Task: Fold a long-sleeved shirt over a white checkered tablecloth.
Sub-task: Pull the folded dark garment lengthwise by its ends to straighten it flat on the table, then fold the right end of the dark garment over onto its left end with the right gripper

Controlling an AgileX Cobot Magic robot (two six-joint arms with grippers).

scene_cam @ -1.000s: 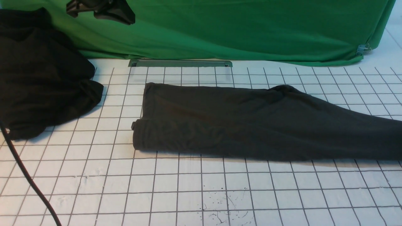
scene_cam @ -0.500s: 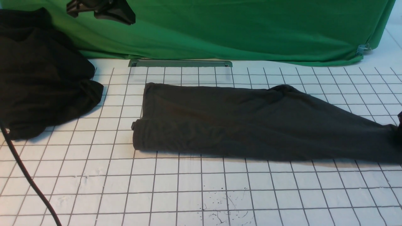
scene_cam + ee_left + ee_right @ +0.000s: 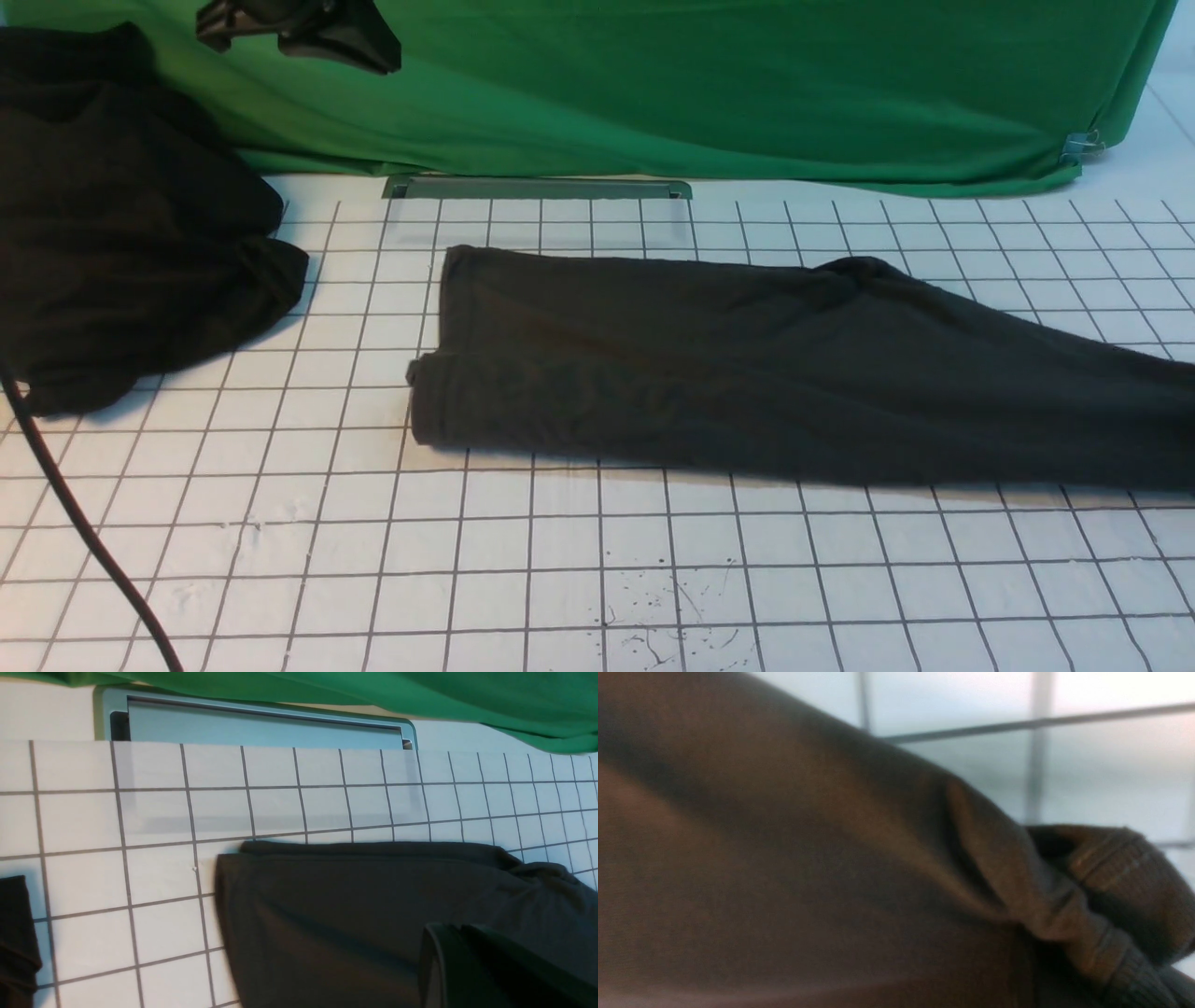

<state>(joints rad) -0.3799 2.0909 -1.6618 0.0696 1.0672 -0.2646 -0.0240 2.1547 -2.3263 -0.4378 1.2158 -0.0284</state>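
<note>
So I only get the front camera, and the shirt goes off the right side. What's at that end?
Observer: The right wrist view shows the long-sleeved shirt up close. A ribbed edge is bunched up there, with the white checkered tablecloth behind it.
Operator: Ooh. What about the other arm?
Observer: The left wrist view shows the left gripper closed, hanging over the shirt.

A green fabric [image 3: 709, 93] spans the top, a grey metal strip [image 3: 537, 189] just below. A black cloth heap [image 3: 121, 233] fills the upper left; a black cable [image 3: 84, 532] crosses the lower left.
</note>
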